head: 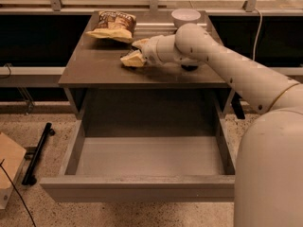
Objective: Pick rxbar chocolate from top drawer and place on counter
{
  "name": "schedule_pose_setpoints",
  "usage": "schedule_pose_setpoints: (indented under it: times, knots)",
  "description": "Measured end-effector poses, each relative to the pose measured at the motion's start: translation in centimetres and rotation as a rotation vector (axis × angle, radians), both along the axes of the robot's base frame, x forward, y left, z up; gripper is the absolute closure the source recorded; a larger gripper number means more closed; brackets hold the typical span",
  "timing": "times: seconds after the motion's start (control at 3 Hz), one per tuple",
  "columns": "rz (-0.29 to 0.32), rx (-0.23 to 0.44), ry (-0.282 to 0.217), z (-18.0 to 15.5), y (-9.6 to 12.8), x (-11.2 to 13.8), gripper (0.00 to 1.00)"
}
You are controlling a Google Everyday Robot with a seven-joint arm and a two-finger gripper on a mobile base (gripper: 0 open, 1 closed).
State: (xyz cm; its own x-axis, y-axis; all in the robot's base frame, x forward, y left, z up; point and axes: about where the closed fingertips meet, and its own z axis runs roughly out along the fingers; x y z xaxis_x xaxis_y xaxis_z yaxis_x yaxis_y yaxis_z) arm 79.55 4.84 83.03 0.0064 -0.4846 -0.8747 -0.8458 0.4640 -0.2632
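Hovering low over worktop point(94, 70) centre: gripper point(136, 52), fingers point(131, 59) spreading apart, grasping nothing. Lying rear left: chip bag point(112, 26). Standing pulled out: top drawer point(137, 188). Failing to locate rxbar chocolate; cannot tell where.

No legible text, brand or number anywhere. Chip bag point(111, 26), back left of counter point(94, 72): dark panel with pale print, too blurred to read. Gripper point(136, 51) low over counter middle, near bag's front right corner, fingers apart, nothing seen between them; no label readable on it or on arm.
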Motion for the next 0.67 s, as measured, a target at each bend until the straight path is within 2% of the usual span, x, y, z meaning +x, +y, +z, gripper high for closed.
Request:
schedule_pose_setpoints:
  times: [0.33, 0.67]
  knots:
    - [0.0, 0.0, 0.0, 0.01, 0.0, 0.0, 0.06]
    - [0.0, 0.0, 0.0, 0.01, 0.0, 0.0, 0.0]
